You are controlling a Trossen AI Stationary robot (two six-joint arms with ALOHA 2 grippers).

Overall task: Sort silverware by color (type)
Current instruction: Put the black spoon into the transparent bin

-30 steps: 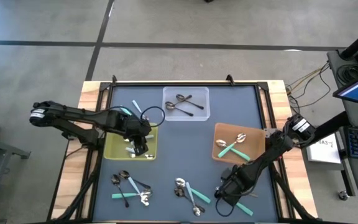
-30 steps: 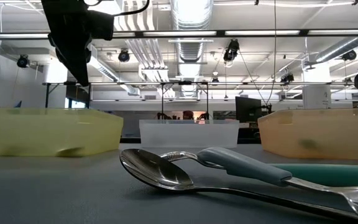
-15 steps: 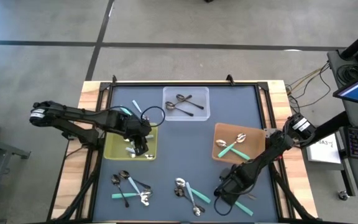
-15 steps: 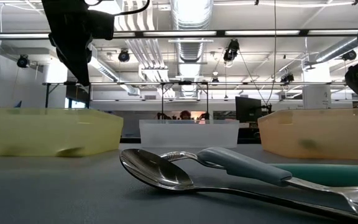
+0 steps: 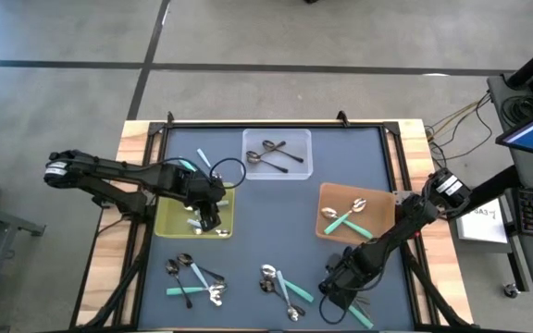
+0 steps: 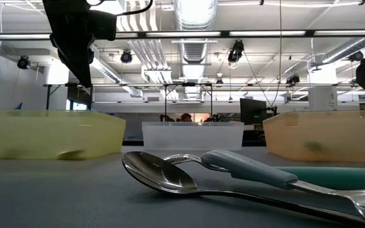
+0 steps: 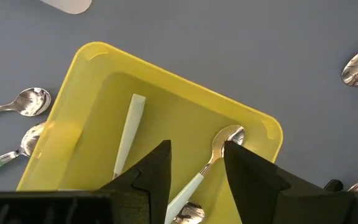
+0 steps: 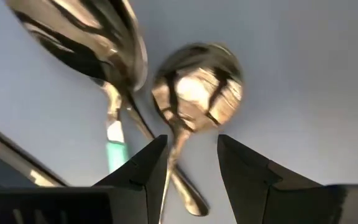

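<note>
My left gripper (image 5: 207, 215) hovers open above the yellow tray (image 7: 92, 68), where pale-blue-handled spoons (image 7: 211, 155) lie flat on the tray floor. My right gripper (image 8: 188, 158) is open and low over the table near its near right corner (image 5: 338, 282). Its fingers stand on either side of the thin stem (image 8: 178, 146) of a silver spoon (image 8: 194, 87), with no touch showing. A second spoon head (image 8: 98, 37) and a teal-green handle (image 8: 114, 149) lie beside it. Dark spoons (image 5: 276, 155) lie in the clear tray, and teal-handled pieces (image 5: 345, 220) lie in the orange-brown tray.
Loose piles of mixed silverware lie along the near edge, at the left (image 5: 192, 277) and in the middle (image 5: 280, 289). The low view looks across one such spoon (image 6: 163, 174) toward the three trays. A black cable loop (image 5: 228, 172) lies between the yellow and clear trays.
My right gripper has edged a little toward the table's near edge over the near-right spoons, staying open. My left gripper has kept still above the yellow tray.
</note>
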